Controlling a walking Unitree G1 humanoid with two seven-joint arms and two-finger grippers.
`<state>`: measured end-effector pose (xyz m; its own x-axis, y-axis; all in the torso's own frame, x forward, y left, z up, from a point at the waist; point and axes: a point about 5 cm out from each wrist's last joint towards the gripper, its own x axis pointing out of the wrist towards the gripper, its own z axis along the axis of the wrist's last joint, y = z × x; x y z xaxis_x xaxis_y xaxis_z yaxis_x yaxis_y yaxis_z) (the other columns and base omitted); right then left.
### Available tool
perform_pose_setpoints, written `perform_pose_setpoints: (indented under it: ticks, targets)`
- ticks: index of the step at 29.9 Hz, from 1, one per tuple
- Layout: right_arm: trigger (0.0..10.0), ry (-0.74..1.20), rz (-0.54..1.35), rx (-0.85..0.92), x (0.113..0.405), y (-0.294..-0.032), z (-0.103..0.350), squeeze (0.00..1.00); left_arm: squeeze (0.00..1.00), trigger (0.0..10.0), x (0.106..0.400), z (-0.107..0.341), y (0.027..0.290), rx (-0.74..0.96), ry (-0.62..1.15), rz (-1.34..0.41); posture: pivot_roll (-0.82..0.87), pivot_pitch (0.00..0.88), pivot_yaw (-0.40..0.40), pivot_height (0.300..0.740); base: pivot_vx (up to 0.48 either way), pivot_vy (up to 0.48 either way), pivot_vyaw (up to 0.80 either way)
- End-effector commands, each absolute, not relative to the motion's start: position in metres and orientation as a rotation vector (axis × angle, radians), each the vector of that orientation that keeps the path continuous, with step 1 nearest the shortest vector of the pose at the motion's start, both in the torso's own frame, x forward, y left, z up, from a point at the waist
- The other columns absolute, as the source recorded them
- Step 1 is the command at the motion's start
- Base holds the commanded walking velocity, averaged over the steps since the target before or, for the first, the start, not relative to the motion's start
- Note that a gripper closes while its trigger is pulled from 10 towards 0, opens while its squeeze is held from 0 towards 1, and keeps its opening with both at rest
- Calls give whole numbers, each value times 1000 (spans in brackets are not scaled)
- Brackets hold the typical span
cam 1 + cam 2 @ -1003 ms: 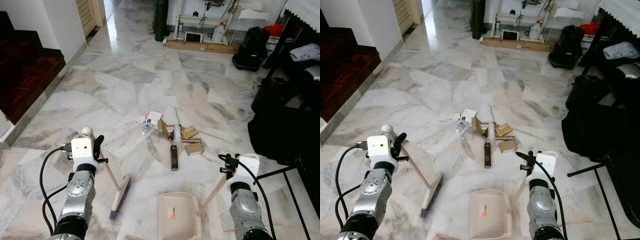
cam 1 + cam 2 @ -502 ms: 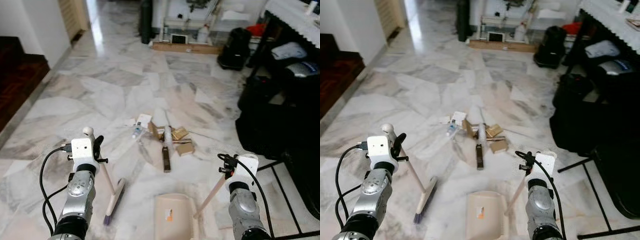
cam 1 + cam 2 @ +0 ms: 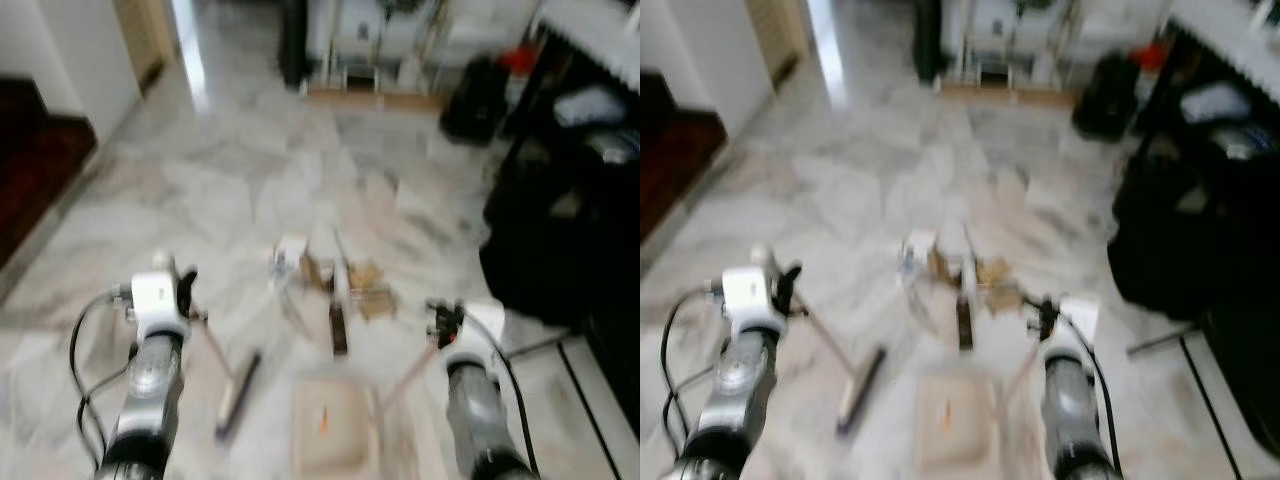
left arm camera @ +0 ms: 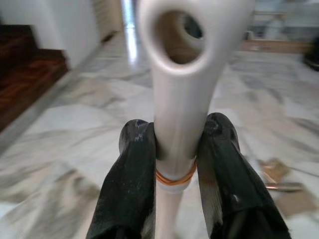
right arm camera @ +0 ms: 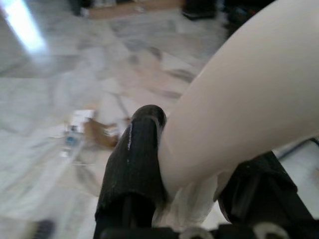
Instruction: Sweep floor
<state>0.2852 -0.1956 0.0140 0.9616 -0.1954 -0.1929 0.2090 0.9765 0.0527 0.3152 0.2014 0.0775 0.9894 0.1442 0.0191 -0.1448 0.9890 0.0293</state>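
My left gripper (image 4: pixel 174 149) is shut on the pale broom handle (image 4: pixel 184 74), just below its hanging hole. The broom (image 3: pixel 238 395) slants down to the marble floor at my front left. My right gripper (image 5: pixel 194 169) is shut on the cream dustpan handle (image 5: pixel 239 89). The dustpan (image 3: pixel 325 425) lies flat on the floor between my arms. Ahead of it sits a litter pile (image 3: pixel 335 280) of cardboard scraps, paper, a small bottle and a dark bar. Both eye views are blurred.
Black bags (image 3: pixel 560 250) crowd the right side, with a thin metal frame (image 3: pixel 590 400) near my right arm. A dark wooden step (image 3: pixel 40 150) lies at the left. Boxes and appliances (image 3: pixel 390 95) line the far wall.
The whole picture has shifted and blurred, so the camera is moving. Both grippers keep their hold. Broom and dustpan stay in front of me, near the litter.
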Motion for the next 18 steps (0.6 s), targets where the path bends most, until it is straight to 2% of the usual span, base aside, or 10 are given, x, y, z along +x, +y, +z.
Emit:
perform_pose_setpoints:
  ticks: [1,16,18]
  targets:
    - [10000,157,-211,51,290,-201,21,0,0,10000,316,81,205,43,-27,149,-28,46,-58,740,244,0,0]
    - [10000,161,-200,53,290,-199,20,0,0,10000,317,80,205,45,-26,141,-24,33,-55,740,244,0,0]
    - [10000,162,-198,53,290,-198,20,0,0,10000,317,81,202,49,-29,126,-24,33,-55,740,0,0,0]
